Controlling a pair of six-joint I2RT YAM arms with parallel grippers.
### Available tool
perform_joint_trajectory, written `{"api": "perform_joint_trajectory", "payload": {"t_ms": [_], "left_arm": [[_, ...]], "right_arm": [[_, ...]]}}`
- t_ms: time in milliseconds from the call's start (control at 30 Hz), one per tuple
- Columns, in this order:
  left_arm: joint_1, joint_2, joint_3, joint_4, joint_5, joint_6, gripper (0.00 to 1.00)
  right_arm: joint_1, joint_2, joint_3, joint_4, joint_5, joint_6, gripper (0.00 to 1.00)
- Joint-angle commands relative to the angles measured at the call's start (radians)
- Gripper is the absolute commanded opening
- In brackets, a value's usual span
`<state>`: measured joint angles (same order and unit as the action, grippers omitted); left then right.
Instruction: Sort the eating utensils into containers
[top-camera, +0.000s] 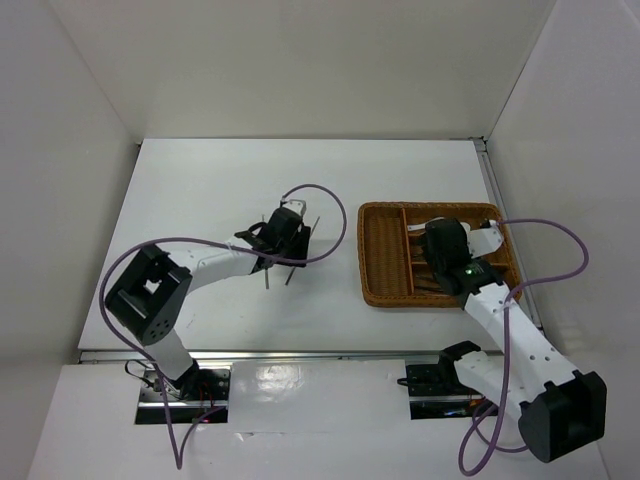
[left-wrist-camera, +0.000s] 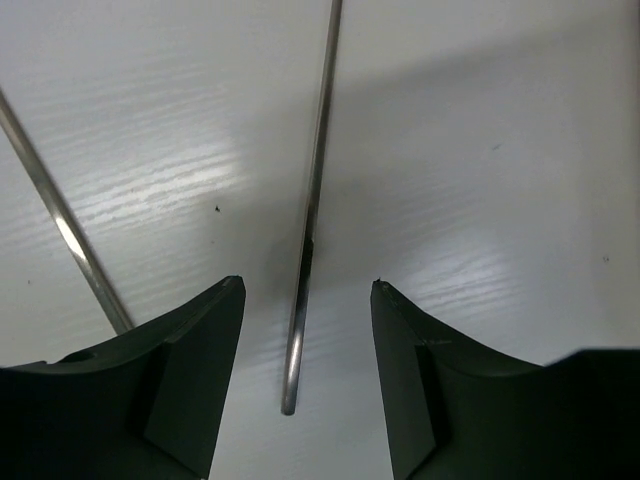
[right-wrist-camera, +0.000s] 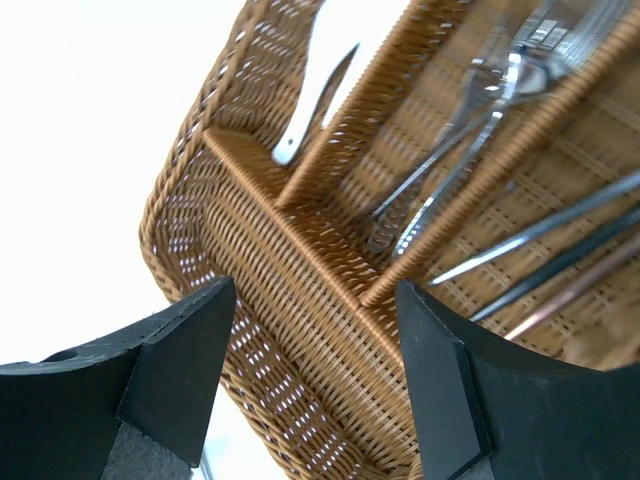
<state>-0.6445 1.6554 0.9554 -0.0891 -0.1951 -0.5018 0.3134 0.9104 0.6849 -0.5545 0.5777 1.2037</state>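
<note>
In the left wrist view a thin metal chopstick (left-wrist-camera: 318, 150) lies on the white table, its end between the fingers of my open left gripper (left-wrist-camera: 307, 283), which do not touch it. A second metal chopstick (left-wrist-camera: 60, 225) lies to its left. From above, my left gripper (top-camera: 268, 243) hovers over these loose chopsticks (top-camera: 291, 273). My right gripper (right-wrist-camera: 316, 284) is open and empty above the shorter sections of the brown wicker tray (right-wrist-camera: 200, 230). Its shorter sections hold metal forks (right-wrist-camera: 470, 130), a white spoon (right-wrist-camera: 289, 142) and dark and metal chopsticks (right-wrist-camera: 540, 230).
The tray (top-camera: 372, 260) sits at the right of the table, close to the right wall. White walls enclose the table at the back and both sides. Purple cables loop over both arms.
</note>
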Motion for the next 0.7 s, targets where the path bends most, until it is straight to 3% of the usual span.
{"api": "perform_joint_trajectory", "payload": {"t_ms": [0, 267, 500, 600, 667], "left_arm": [[0.003, 0.035, 0.072, 0.006, 0.010, 0.060, 0.67], [0.003, 0.142, 0.137, -0.050, -0.021, 0.069, 0.55], [-0.017, 0.205, 0.177, -0.087, -0.060, 0.069, 0.51], [-0.017, 0.234, 0.200, -0.113, -0.069, 0.069, 0.45], [-0.017, 0.250, 0.223, -0.141, -0.069, 0.069, 0.34]], "right_arm": [[-0.007, 0.019, 0.027, 0.126, -0.042, -0.168, 0.73], [-0.007, 0.079, 0.045, 0.145, -0.053, -0.196, 0.73], [-0.007, 0.070, 0.045, 0.156, -0.044, -0.214, 0.73], [-0.007, 0.061, 0.036, 0.156, -0.044, -0.214, 0.73], [-0.007, 0.061, 0.036, 0.156, -0.035, -0.214, 0.74]]}}
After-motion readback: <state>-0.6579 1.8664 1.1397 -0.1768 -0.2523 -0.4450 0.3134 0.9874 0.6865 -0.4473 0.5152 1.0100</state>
